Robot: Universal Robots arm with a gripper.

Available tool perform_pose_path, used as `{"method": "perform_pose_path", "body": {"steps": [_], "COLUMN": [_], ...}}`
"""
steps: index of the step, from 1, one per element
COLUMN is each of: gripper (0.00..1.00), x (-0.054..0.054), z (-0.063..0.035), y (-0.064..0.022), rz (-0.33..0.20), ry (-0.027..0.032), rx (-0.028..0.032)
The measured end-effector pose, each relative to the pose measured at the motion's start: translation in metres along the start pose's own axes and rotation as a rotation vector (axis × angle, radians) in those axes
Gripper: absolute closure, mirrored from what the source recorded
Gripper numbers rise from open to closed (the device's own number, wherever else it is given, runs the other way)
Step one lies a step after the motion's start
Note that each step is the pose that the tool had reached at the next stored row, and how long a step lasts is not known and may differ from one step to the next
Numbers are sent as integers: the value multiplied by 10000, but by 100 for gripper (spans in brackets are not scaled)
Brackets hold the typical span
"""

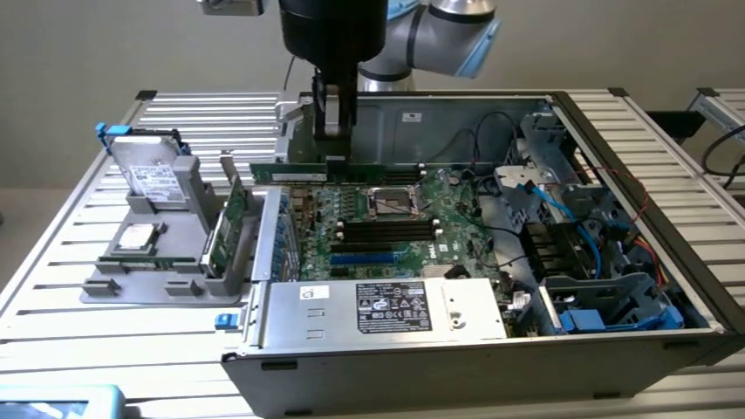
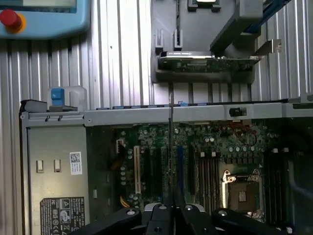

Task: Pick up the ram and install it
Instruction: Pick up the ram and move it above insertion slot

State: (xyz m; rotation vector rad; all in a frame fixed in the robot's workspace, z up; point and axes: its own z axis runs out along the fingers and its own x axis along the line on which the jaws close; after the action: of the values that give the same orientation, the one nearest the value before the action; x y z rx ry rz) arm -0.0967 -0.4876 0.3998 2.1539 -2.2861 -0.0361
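A slatted metal tabletop (image 1: 70,262) carries an open computer case (image 1: 466,371) lying on its side, with the green motherboard (image 1: 454,209) facing up. A labelled power supply (image 1: 385,305) fills the near corner of the case. A grey rack (image 1: 140,262) with drives and a broader card stands just beside the case, on the exterior view's left. Above the board's far edge the pincer (image 1: 335,153) points straight down, pinching the ram (image 1: 379,171) at its middle. The ram is held level on its long edge, and the wrist view shows it edge-on as a thin strip (image 2: 170,147) running out from the pincer (image 2: 171,218) over the board.
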Motion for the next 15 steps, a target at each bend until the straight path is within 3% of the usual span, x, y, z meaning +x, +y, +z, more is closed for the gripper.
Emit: {"method": "perform_pose_path", "body": {"steps": [8,15], "gripper": [88,88], "x": [-115,-352], "z": [41,79], "y": [-351,-481], "rz": [0,0], "ry": [4,3], "rx": [0,0]}}
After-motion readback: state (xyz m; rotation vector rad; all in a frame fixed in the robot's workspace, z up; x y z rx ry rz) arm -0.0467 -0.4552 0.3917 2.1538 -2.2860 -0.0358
